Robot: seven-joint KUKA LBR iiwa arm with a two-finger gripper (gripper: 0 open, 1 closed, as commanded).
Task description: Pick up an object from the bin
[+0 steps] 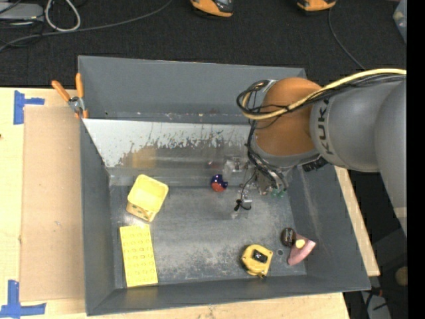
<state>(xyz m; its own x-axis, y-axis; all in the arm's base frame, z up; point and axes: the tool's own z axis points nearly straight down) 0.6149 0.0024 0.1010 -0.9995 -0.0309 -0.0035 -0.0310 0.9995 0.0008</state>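
Six loose things sit in the bin (96, 198) as I read it, and none is lifted yet, so the whole pick is still ahead of me. Farthest left, a flat yellow perforated plate (139, 255) lies in the near-left corner, its long axis running from the near wall toward the far one. Just beyond it a yellow box (147, 197) sits tilted. Toward the middle a small red-and-blue ball (218, 183) rests alone; being round, it has no long axis and points no way. The gripper (243, 202) hangs just right of the ball, over bare floor, with nothing visibly in it. I cannot tell whether the jaws stand wide or narrow. Further right, near the front wall, lie a yellow tape measure (257, 259), a small dark lump (287, 236) and, close beside that, a pink piece (302, 250). I judge the ball the likeliest target.
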